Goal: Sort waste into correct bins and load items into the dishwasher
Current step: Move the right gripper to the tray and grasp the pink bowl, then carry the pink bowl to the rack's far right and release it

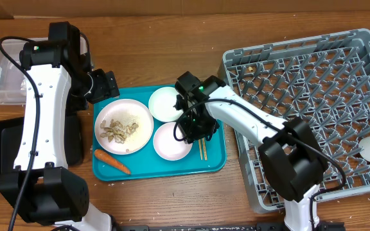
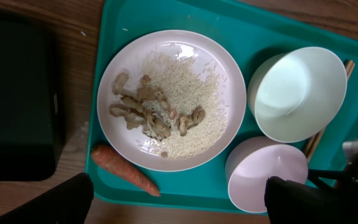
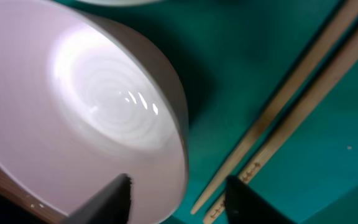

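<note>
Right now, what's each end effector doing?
Left end effector: open, holding nothing.
Right end effector: open, straddling the rim of the bowl, not clamped.

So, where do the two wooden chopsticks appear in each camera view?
Overhead: the chopsticks lie on the teal tray, just right of the lower bowl.
Left wrist: near the right edge, partly hidden by a bowl.
Right wrist: a diagonal pair, upper right.
Shared landmark: the lower bowl beside them.
</note>
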Action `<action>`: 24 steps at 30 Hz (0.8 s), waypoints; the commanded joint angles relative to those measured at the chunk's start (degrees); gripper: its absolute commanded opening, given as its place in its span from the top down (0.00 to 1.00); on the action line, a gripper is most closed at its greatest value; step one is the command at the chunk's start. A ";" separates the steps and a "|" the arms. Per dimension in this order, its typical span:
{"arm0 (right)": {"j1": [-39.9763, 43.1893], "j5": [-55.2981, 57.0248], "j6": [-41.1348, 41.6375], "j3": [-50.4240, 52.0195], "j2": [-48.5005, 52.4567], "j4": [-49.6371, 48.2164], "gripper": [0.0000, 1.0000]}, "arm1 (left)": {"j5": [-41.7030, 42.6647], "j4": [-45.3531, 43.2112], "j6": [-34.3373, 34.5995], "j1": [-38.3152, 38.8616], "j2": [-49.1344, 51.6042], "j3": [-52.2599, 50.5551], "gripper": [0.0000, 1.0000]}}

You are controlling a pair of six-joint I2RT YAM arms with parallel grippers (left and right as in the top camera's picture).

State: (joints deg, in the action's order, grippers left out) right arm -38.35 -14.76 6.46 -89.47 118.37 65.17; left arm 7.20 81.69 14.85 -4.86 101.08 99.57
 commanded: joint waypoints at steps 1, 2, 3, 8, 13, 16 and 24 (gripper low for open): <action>-0.22 0.68 -0.26 0.22 1.09 -0.35 0.65 | -0.59 0.15 0.63 0.39 -1.11 -0.52 0.10; -0.22 1.11 -0.26 0.22 1.09 -0.42 0.69 | -0.59 0.15 0.63 0.37 -1.11 -0.52 0.10; -0.22 1.81 -0.24 0.22 1.09 -0.50 0.74 | -0.57 0.13 0.63 0.39 -1.11 -0.52 0.10; -0.15 2.60 -0.26 0.20 1.07 -0.26 0.96 | -0.57 -0.17 1.05 0.39 -1.11 -0.52 0.10; 0.17 5.88 -0.26 -2.54 0.17 2.54 0.96 | -0.57 -0.26 1.05 0.39 -1.11 -0.52 0.10; 1.49 10.99 -0.04 -6.73 -2.01 5.42 0.96 | -0.59 -0.44 1.03 0.39 -1.11 -0.52 0.10; 12.50 30.73 2.51 -21.14 -11.76 6.99 0.96 | -0.59 -0.83 1.03 0.37 -1.11 -0.52 0.10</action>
State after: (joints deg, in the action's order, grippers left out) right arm -31.33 3.66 7.86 -104.75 114.30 72.69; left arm 7.03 81.03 15.05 -4.86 101.08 99.44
